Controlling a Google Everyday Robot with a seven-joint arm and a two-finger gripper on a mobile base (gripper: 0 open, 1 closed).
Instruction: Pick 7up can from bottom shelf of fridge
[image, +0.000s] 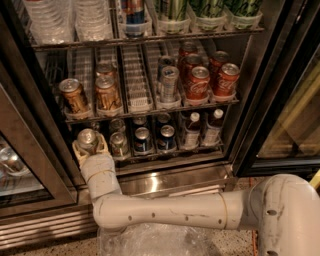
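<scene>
My gripper (89, 150) is at the left end of the bottom shelf (170, 153) of the fridge (260, 95). Its pale fingers (76, 148) wrap both sides of a 7up can (87, 138), whose silver lid faces up. The can is held up off the shelf at the front of the leftmost lane. A second like can (118, 144) stands in the lane to its right. My white arm (165, 211) reaches in from the lower right, over the steel base.
Dark blue Pepsi cans (142, 140) and small bottles (191, 129) fill the lanes to the right. The rack above holds bronze cans (72, 95), a silver can (169, 82) and red Coca-Cola cans (198, 82). A closed glass door (22, 165) is close on the left.
</scene>
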